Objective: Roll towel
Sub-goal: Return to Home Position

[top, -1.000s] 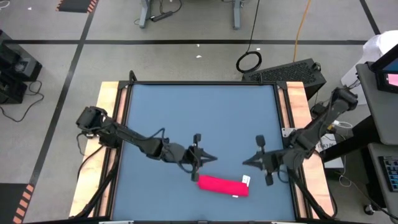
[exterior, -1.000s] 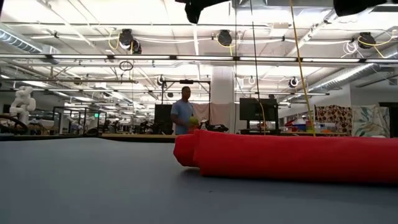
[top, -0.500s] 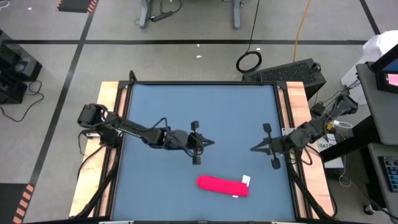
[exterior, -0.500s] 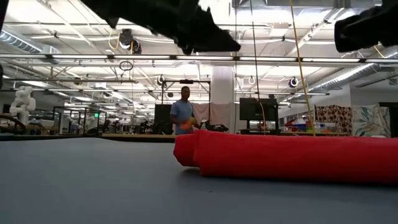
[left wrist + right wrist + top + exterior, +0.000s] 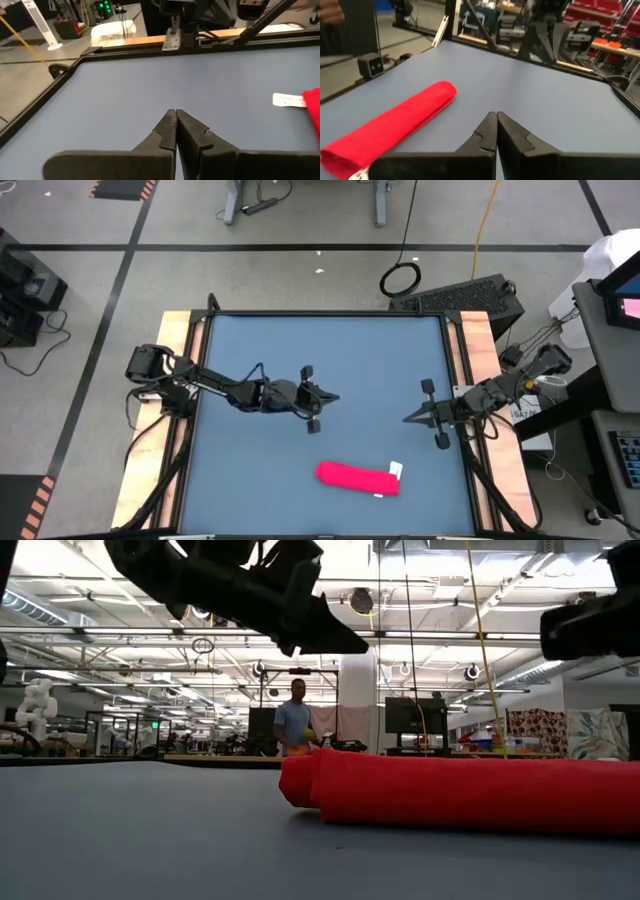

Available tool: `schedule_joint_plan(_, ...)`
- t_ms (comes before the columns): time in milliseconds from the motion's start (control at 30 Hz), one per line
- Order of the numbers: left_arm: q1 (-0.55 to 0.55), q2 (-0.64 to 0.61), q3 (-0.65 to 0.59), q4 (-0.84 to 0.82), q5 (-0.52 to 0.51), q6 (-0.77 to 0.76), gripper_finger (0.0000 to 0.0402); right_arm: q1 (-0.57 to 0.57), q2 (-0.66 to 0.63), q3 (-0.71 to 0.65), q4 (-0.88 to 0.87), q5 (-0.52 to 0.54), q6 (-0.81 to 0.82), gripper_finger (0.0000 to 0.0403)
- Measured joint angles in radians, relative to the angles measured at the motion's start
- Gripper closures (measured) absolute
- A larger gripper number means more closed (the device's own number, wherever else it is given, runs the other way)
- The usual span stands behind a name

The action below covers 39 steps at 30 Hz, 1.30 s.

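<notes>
The towel (image 5: 358, 478) lies fully rolled into a tight red cylinder on the blue table (image 5: 330, 340); its white tag (image 5: 395, 470) lies flat at one end of the roll; nothing touches it.

Right gripper (image 5: 408, 419): positioned beyond the towel's tagged end, apart from the towel and above the tabletop; jaws pressed together, holding nothing. Left gripper (image 5: 330, 396): positioned beyond the towel's plain end, somewhat farther from the towel than the right gripper; jaws likewise together and empty. The two tips point toward each other across a gap on the far side of the towel.

View differences: the right wrist view shows the closed right gripper (image 5: 496, 116) with the towel (image 5: 395, 127) seen along nearly its whole length; the left wrist view shows the closed left gripper (image 5: 175, 114) with only the towel's end (image 5: 314, 107) and the tag (image 5: 287, 100) beside it. The low view alone shows the towel (image 5: 470, 795) from the side, with a layered fold at its plain end and both arms hanging well above it; it also shows a person (image 5: 295, 718) standing far behind the towel in the room.
</notes>
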Motion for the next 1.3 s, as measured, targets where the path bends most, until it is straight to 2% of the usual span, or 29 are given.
schedule_joint_plan(167, 0.034, 0.000, -0.045, 0.035, 0.011, 0.007, 0.0393, -0.022, -0.007, -0.070, 0.124, -0.026, 0.004, 0.0403)
schedule_joint_plan(333, 0.074, -0.027, -0.114, 0.081, 0.056, -0.003, 0.0393, -0.054, -0.007, -0.074, 0.119, -0.068, -0.038, 0.0403)
schedule_joint_plan(867, 0.153, -0.357, -0.437, 0.180, 0.139, -0.051, 0.0393, -0.277, -0.010, -0.074, 0.162, -0.313, -0.087, 0.0403)
schedule_joint_plan(1067, 0.143, -0.446, -0.526, 0.184, 0.107, -0.086, 0.0396, -0.319, -0.008, -0.073, 0.161, -0.313, -0.080, 0.0403)
schedule_joint_plan(1300, 0.083, -0.569, -0.648, 0.184, -0.010, -0.106, 0.0399, -0.330, -0.008, -0.073, 0.180, -0.313, -0.016, 0.0403)
